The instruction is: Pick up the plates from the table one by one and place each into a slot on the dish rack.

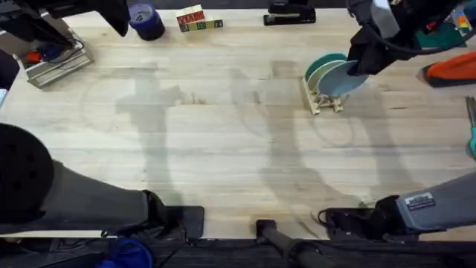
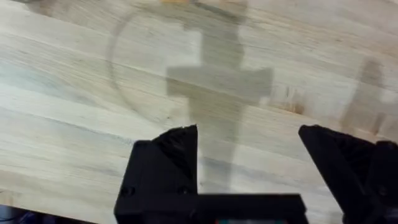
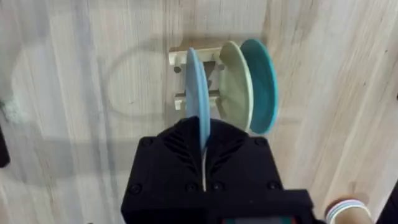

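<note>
The dish rack (image 1: 326,100) stands at the table's (image 1: 223,149) far right, a small pale wooden rack (image 3: 186,59) with upright pegs. A teal plate (image 3: 264,81) and a cream plate (image 3: 236,84) stand on edge in it, side by side. My right gripper (image 3: 202,134) is shut on the rim of a light blue plate (image 3: 195,93), held on edge over the rack beside the cream one. From overhead the blue plate (image 1: 348,78) leans at the rack's right under my right gripper (image 1: 366,56). My left gripper (image 2: 249,146) is open above bare wood, holding nothing.
A grey wire tray (image 1: 52,63) sits at the far left, with a dark blue tape roll (image 1: 146,21), coloured blocks (image 1: 198,20) and a black tool (image 1: 290,13) along the far edge. An orange object (image 1: 454,68) lies right of the rack.
</note>
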